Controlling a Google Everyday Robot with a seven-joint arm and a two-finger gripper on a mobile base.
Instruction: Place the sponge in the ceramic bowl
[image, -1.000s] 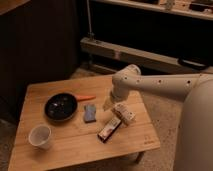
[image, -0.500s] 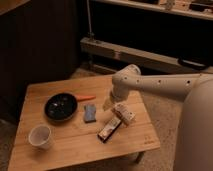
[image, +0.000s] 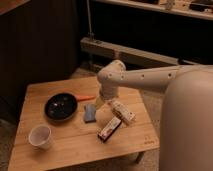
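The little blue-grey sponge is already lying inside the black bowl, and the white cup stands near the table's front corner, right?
Not quite. In the camera view the sponge lies on the wooden table, beside the black bowl, not inside it. The white cup does stand near the front corner. The pincer hangs close by the sponge's far end.

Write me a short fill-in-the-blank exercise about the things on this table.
1. The ceramic bowl is ____ in colour.
2. The sponge lies on the table and is ____ than the bowl.
3. The gripper hangs close to the sponge, on the side away from the ____.
4. The cup is ____ in colour.
Missing words: black; smaller; bowl; white.
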